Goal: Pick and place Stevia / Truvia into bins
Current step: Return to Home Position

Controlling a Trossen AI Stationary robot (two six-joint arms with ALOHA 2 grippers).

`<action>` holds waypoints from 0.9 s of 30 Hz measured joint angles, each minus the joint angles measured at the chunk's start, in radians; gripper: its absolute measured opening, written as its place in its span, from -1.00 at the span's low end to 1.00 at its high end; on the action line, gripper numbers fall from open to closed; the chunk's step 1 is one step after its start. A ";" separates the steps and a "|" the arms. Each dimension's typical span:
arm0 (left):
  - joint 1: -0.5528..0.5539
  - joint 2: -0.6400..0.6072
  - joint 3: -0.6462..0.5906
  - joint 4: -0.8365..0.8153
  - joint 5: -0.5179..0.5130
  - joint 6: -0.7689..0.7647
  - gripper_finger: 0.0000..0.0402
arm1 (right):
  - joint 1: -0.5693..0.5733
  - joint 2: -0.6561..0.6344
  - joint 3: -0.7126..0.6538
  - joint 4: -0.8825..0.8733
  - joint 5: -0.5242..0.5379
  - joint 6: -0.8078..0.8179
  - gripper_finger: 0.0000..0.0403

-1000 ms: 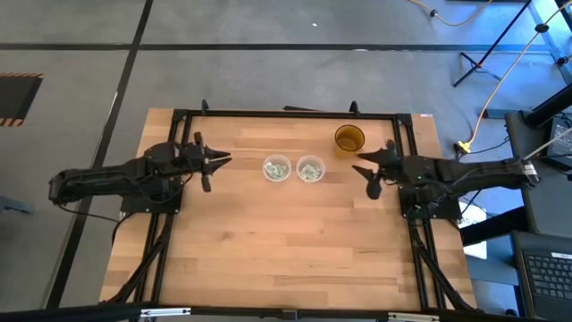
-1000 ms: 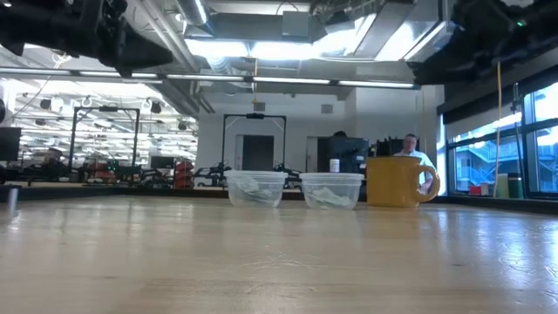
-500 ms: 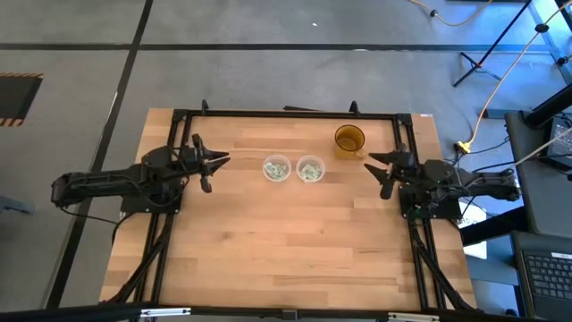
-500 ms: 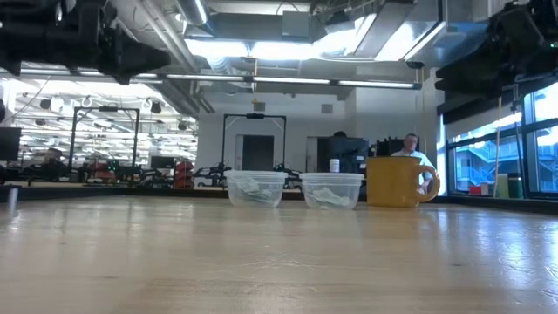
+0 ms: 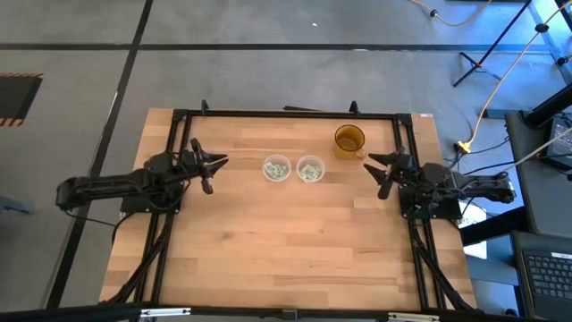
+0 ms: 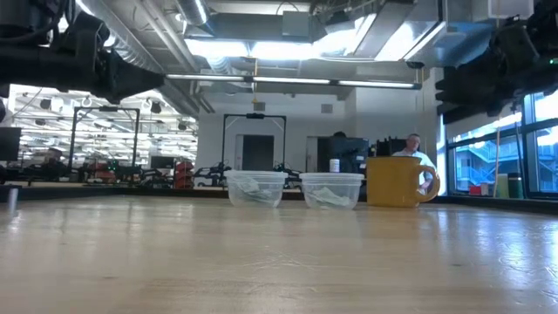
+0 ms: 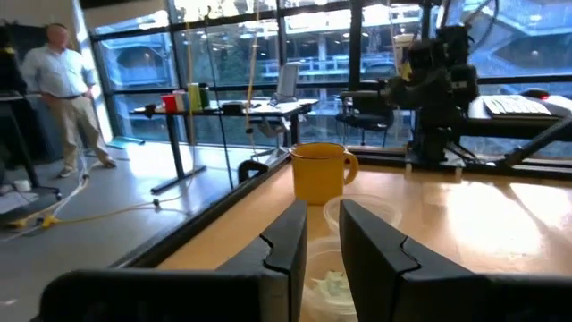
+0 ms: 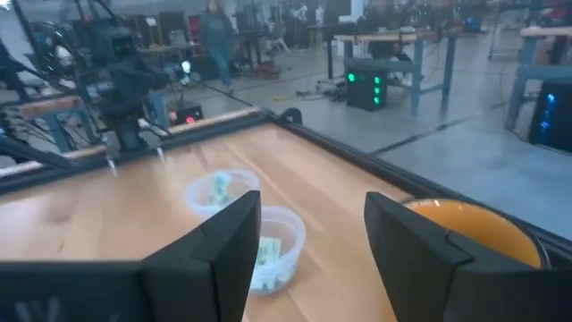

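Observation:
Two clear cups stand side by side on the table's far half, the left cup (image 5: pixel 276 168) and the right cup (image 5: pixel 310 169). Each has pale green and white sachets lying inside (image 8: pixel 219 189) (image 8: pixel 268 251). My left gripper (image 5: pixel 222 162) hovers left of the cups, above the table, with a narrow gap between its fingers (image 7: pixel 322 224). My right gripper (image 5: pixel 369 165) hovers right of them, half open. In the low view both cups (image 6: pixel 255 187) (image 6: pixel 331 190) rest on their bases, and both grippers (image 6: pixel 148 80) (image 6: pixel 449 87) hang high above the table.
An amber-yellow cup with a handle (image 5: pixel 349 139) stands on the table near the far edge, just beyond my right gripper. A black frame (image 5: pixel 286 114) runs along the table's far and side edges. Bare wood (image 5: pixel 286 241) lies nearer. People stand in the room beyond (image 7: pixel 63 80) (image 8: pixel 214 27).
My right gripper has drawn back from the cups toward the table's right edge, its arm folding in, and sits lower in the low view. My left gripper has drawn slightly toward the left edge and dropped a little. The cups and sachets have stayed put.

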 joint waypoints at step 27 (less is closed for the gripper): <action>0.000 -0.130 0.000 -0.110 -0.203 0.045 -0.69 | 0.000 0.001 -0.018 -0.081 0.002 -0.162 0.01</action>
